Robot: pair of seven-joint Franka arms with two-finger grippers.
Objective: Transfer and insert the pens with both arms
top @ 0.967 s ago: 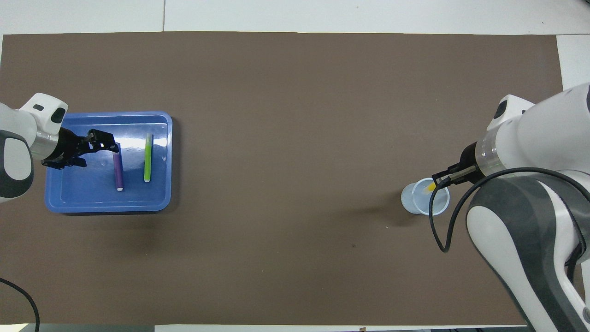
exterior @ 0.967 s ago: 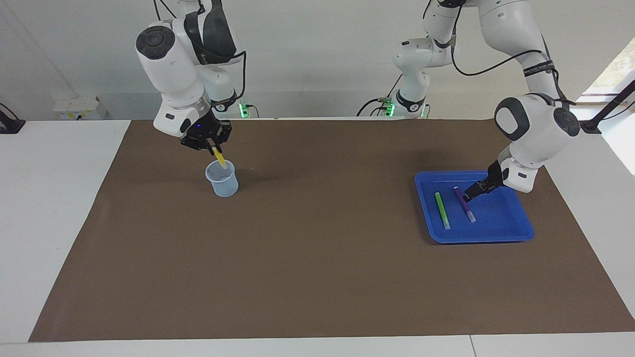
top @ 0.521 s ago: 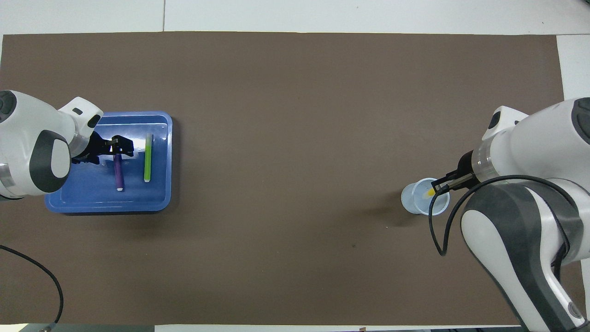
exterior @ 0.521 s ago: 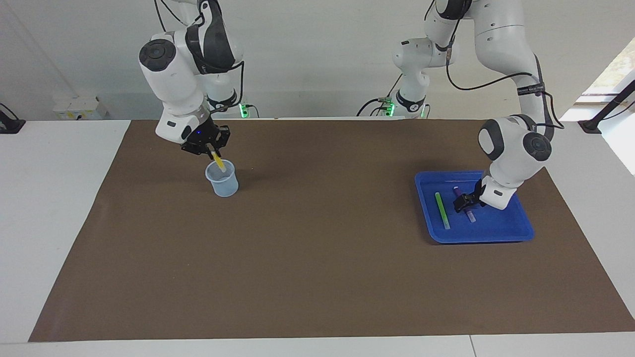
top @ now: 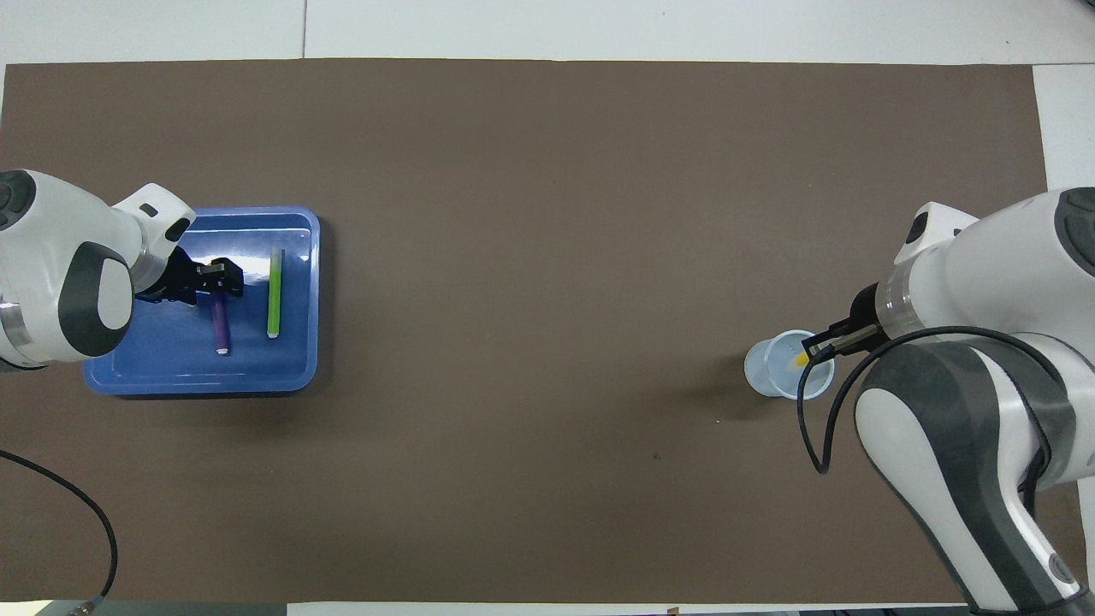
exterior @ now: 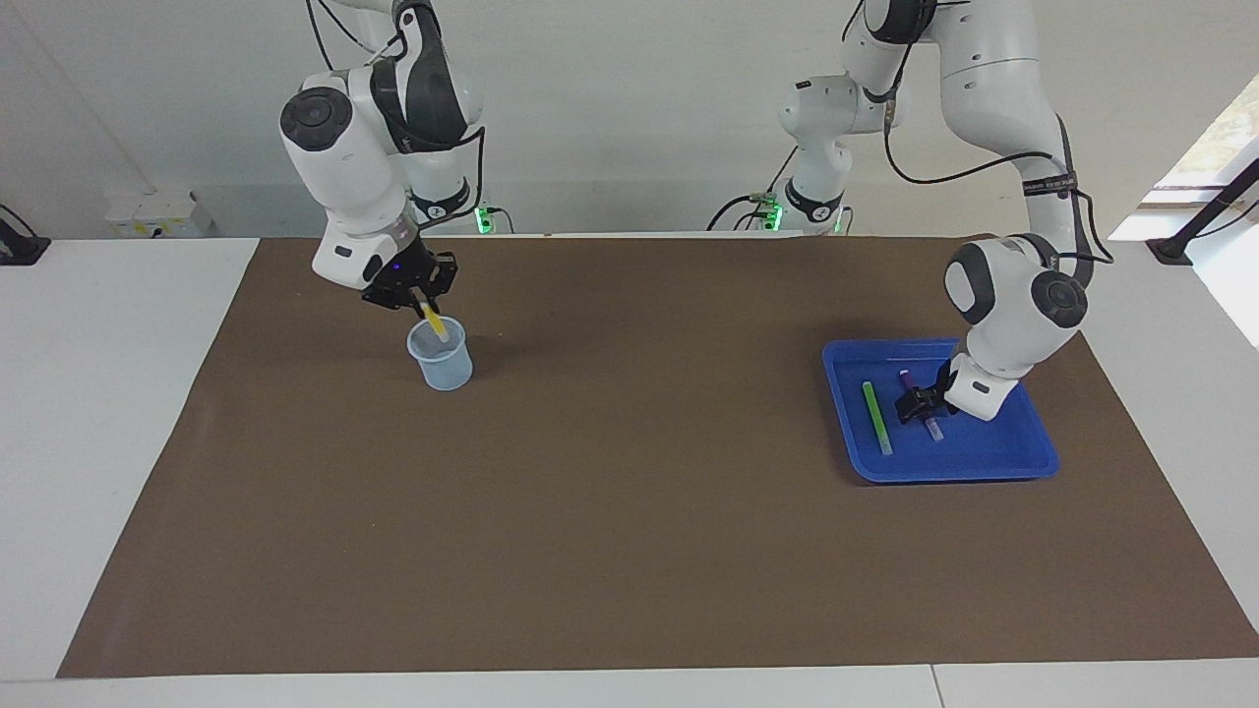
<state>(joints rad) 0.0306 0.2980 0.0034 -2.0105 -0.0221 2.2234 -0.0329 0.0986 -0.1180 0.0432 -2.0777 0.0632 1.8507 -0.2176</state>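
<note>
My right gripper [exterior: 423, 307] [top: 817, 346] is shut on the yellow pen [exterior: 435, 324] [top: 801, 360], which slants down with its lower end inside the pale blue cup [exterior: 440, 366] [top: 774, 372] at the right arm's end of the table. At the left arm's end, a blue tray [exterior: 993, 452] [top: 171, 359] holds the purple pen [exterior: 931, 427] [top: 221, 323] and the green pen [exterior: 875, 416] [top: 275, 293], lying side by side. My left gripper [exterior: 915, 405] [top: 220, 281] is down in the tray at the purple pen, toward the end farther from the robots. Whether it grips the pen is unclear.
A brown mat [exterior: 629, 511] covers most of the white table. Two small white arm bases with green lights [exterior: 814, 202] [exterior: 448, 202] stand at the robots' edge of the table. The cup stands alone on the mat, a long way from the tray.
My left gripper has come down into the tray onto the purple pen as the arm's wrist swung in over the tray. The right gripper with the yellow pen has come down a little over the cup.
</note>
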